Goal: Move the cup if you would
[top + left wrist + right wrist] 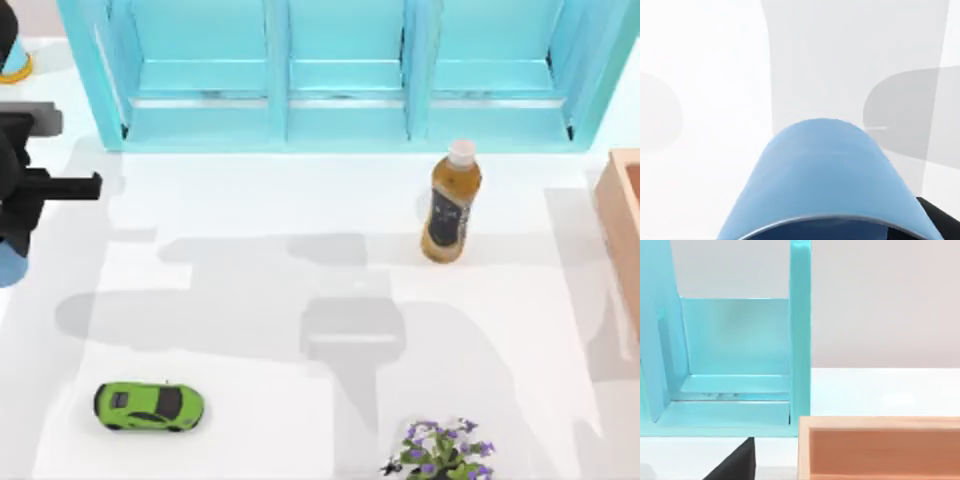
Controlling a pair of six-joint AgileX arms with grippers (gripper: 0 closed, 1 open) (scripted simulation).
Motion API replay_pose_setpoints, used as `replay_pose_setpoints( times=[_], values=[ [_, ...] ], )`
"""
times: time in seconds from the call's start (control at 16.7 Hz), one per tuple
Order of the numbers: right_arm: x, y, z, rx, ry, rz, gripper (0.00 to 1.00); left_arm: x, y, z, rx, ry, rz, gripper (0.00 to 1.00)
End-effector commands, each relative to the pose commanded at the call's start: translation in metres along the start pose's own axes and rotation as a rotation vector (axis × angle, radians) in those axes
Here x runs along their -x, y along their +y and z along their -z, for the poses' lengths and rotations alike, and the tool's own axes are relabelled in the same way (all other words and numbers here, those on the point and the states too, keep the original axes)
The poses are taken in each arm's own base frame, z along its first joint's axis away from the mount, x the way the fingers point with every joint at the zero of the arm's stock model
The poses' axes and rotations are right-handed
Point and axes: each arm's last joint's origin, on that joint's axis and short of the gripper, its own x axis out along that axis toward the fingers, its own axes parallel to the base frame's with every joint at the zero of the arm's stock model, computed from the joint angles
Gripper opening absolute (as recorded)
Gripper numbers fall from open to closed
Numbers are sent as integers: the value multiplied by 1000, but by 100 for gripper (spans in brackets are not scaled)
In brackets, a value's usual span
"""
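Overhead view down on table (300, 300); wrist views low, close.

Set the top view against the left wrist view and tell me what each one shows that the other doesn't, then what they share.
Top view alone: the amber bottle standing toward the right, the green toy car near the front left, the purple flowers at the front edge, the turquoise shelf along the back, and a tan box at the right edge.

Left wrist view alone: the cup's blue wall and rim seen close.

Both: the white table with its grey shadows, and the left arm's dark body at the table's left edge.
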Motion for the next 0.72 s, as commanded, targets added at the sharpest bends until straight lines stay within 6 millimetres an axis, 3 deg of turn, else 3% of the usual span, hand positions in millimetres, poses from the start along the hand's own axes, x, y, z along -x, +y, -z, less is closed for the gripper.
replay_pose_setpoints(
  times=[0.3, 0.72],
  values=[
    [0, 0, 0, 0, 0, 0, 100, -3, -1, -1, -4, -1, -3, 0],
    [0, 0, 0, 0, 0, 0, 100, -33, 4, -2, -2, -2, -1, 0]
  ],
)
